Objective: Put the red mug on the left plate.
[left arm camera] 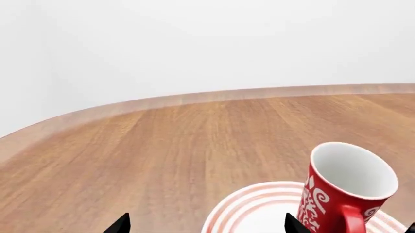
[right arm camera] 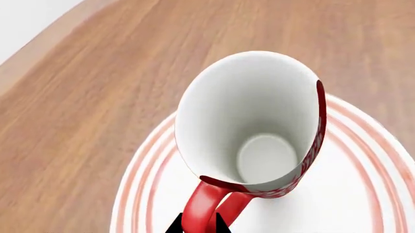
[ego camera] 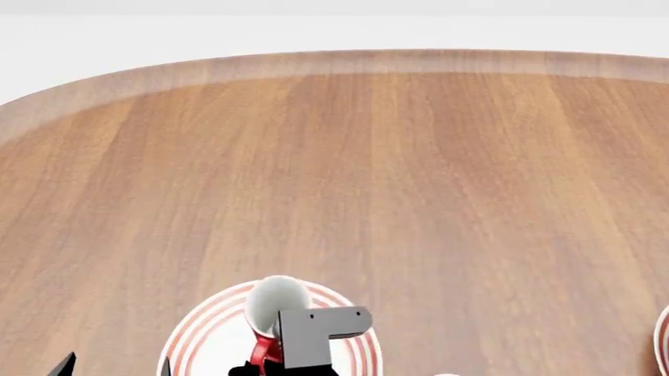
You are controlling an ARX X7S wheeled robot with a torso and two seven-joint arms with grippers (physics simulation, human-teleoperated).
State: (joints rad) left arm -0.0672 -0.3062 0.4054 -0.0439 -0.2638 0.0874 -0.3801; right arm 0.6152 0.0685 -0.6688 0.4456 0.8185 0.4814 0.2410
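The right gripper (right arm camera: 198, 224) is seen in the right wrist view as two dark fingertips closed on the red loop handle of the red mug (right arm camera: 250, 126), one tip on either side of the handle; in the head view the gripper's grey body is seen just at the mug's near side, over the left plate (ego camera: 209, 325); the mug is thus held by its handle, with its white inside turned up toward the cameras and its red wall with the white pattern visible along one edge; it is tilted rather than upright in the left wrist view, where its mouth leans away from the handle; the mug is placed over the plate's white centre, but whether its base is touching the plate cannot be told from these views; the plate, white with thin red rings round its rim, lies on the wooden table (ego camera: 418, 180) close to the near edge of the head view; the left gripper (left arm camera: 206, 224) is shown only as two dark tips set well apart, so it is spread wide with nothing between the tips, just beside the plate's rim; a sliver of a second ringed plate (ego camera: 663, 338) is seen at the far right of the head view, well apart from the first
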